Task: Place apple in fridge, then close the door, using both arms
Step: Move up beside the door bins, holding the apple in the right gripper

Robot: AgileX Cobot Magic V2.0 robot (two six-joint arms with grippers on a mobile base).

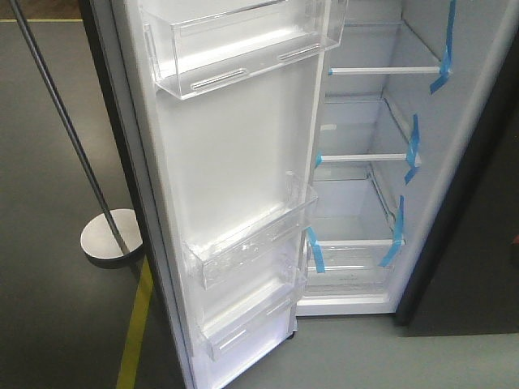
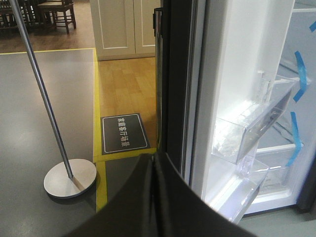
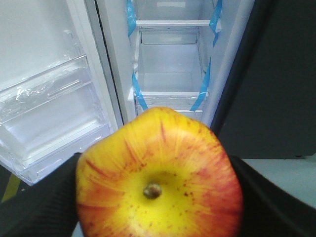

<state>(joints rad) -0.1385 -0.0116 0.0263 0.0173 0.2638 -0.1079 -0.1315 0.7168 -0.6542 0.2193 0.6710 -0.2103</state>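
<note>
- The right gripper (image 3: 158, 197) is clamped on the apple (image 3: 159, 163), with a dark finger (image 3: 34, 202) pressing on each side.
- The apple's stem dimple faces the wrist camera. The fruit hangs in the air in front of the open fridge (image 3: 170, 59), level with its lower shelves and outside the compartment.
- The left gripper (image 2: 155, 163) is closed on nothing, its two dark fingers meeting along a thin seam. It sits near the dark outer edge of the door (image 1: 235, 146), to the left of it.
- The door stands wide open on the left, with its white inner face turned to the front camera.
- Three clear bins hang on the door: an upper bin (image 1: 243, 49), a middle bin (image 1: 251, 243) and a lower bin (image 1: 243, 320).
- Inside the fridge, each white shelf (image 1: 385, 70) carries blue tape (image 1: 413, 146) at its ends.
- A plain dark panel (image 1: 478, 243) stands just right of the open compartment.
- A pole stand (image 1: 109, 235) rests on the grey floor left of the door, near a yellow line (image 1: 134, 332).
- A dark floor sign (image 2: 124, 133) lies farther off.
</note>
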